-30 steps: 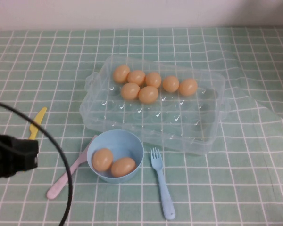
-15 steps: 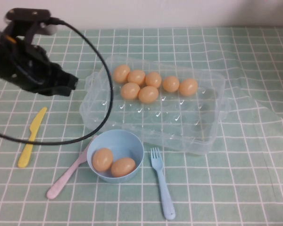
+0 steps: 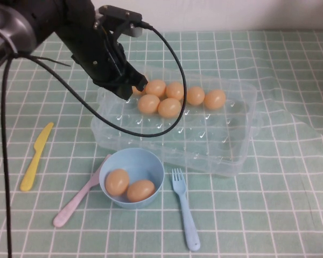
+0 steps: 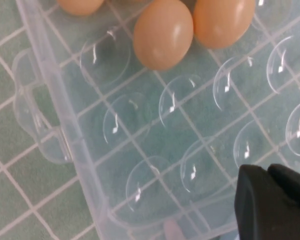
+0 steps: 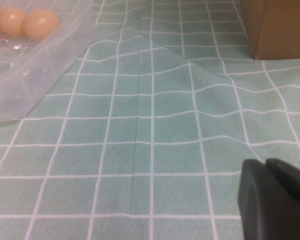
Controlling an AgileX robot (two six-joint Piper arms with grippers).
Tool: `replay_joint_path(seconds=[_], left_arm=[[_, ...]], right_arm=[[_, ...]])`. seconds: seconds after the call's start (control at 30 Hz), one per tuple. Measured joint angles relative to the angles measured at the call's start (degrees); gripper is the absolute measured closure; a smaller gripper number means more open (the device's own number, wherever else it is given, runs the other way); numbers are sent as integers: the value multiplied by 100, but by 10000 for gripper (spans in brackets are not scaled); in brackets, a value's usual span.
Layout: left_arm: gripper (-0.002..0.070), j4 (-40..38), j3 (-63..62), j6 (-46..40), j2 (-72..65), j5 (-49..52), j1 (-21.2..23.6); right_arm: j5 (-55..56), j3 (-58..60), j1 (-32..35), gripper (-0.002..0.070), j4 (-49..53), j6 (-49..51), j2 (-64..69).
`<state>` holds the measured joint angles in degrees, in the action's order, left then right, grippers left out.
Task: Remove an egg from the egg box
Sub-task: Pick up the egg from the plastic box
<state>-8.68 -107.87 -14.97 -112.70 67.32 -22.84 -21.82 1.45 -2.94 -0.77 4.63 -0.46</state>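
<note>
The clear plastic egg box point(image 3: 226, 156) lies mid-table with several tan-orange eggs in its back rows, such as one egg point(image 3: 169, 108). My left gripper point(image 3: 133, 85) hangs over the box's back left corner and hides the egg there. In the left wrist view its fingers point(image 4: 267, 172) are shut and empty above the empty dimples of the box point(image 4: 65, 130), with an egg point(image 4: 162, 32) beyond. My right gripper point(image 5: 265, 165) is shut and empty over bare tablecloth, to the right of the box point(image 5: 35, 70). It is out of the high view.
A light-blue bowl point(image 3: 151, 161) with two eggs stands in front of the box. Beside it lie a pink spoon point(image 3: 70, 207), a blue fork point(image 3: 185, 215) and a yellow knife point(image 3: 35, 156). A brown box point(image 5: 280, 27) stands beyond the right gripper. The left arm's cable point(image 3: 167, 107) hangs over the egg box.
My left arm has swung from the front left edge up and to the right, over the box's back left corner, and now covers the egg there. Eggs and box have not moved.
</note>
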Motion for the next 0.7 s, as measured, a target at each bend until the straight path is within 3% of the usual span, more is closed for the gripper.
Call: replay_joint_path(seconds=[0.5, 0.6, 0.7], left_arm=[[670, 447, -927, -284, -1064, 114, -390], [596, 461, -938, -554, -1111, 46, -399], [447, 471, -938, -642, -1121, -117, -399]], right_arm=[[0, 0, 0, 694, 0, 0, 0], [0, 0, 0, 694, 0, 0, 0], [0, 0, 0, 694, 0, 0, 0]])
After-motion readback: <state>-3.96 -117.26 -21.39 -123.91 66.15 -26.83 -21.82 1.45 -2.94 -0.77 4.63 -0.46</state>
